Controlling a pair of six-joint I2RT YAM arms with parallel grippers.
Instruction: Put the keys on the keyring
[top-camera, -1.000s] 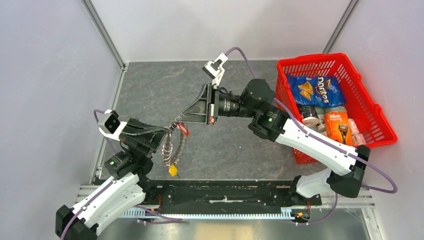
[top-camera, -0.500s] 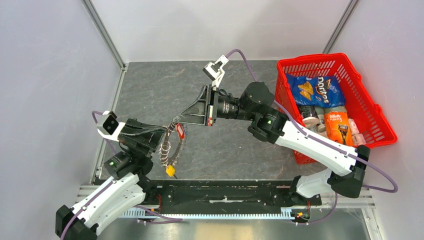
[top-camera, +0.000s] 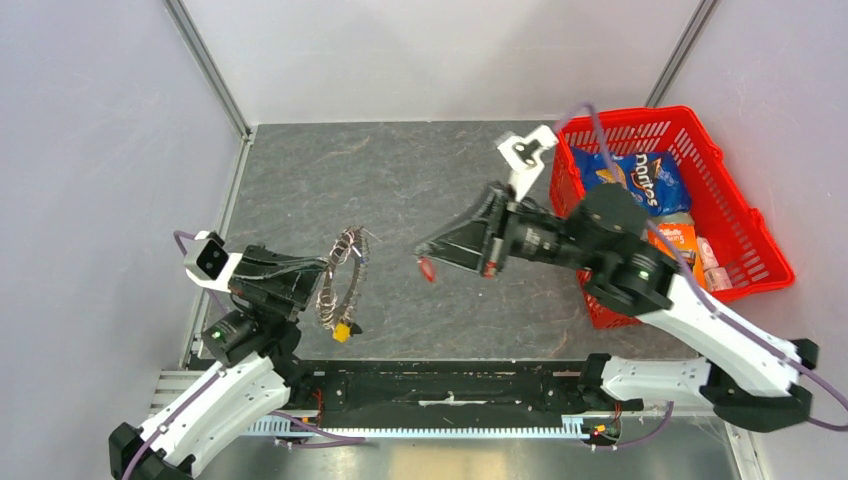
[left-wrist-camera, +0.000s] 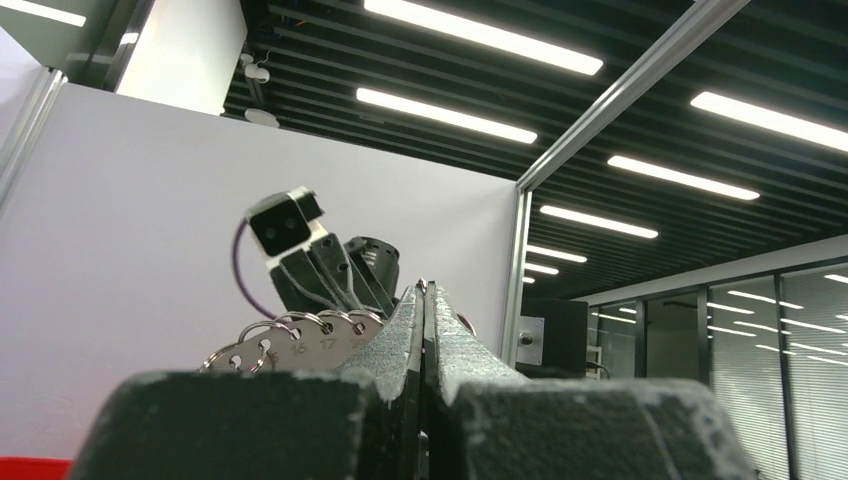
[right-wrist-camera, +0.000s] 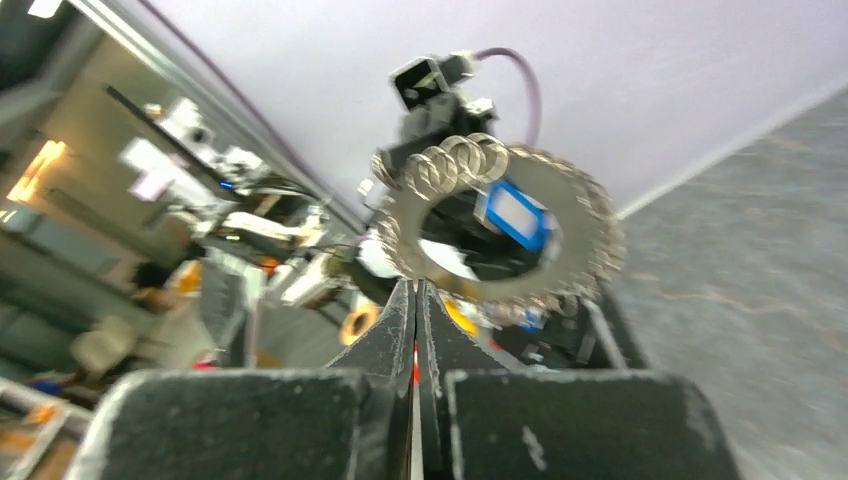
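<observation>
Over the counter's (top-camera: 400, 170) left edge, toward the near corner: ring held up, red key apart.
Left pincer (top-camera: 322, 274) pressed tight on the large flat grey jagged-rimmed metal keyring (top-camera: 340, 288), with a yellow-tagged key (top-camera: 343, 332) dangling below. Right pincer (top-camera: 424, 253), well apart toward mid-counter, pinches a tiny silver key with red plastic tag (top-camera: 428, 269). Risks, by my judgement: the thin grip lets the red key twist or drop on approach, or a hard nudge swings the ring and misses the small split loops (right-wrist-camera: 455, 160).

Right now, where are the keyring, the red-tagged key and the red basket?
keyring (right-wrist-camera: 580, 220): right wrist view, flat band right of its hole.
red-tagged key (top-camera: 428, 268): top view, its red tag.
red basket (top-camera: 640, 113): top view, far rim.
</observation>
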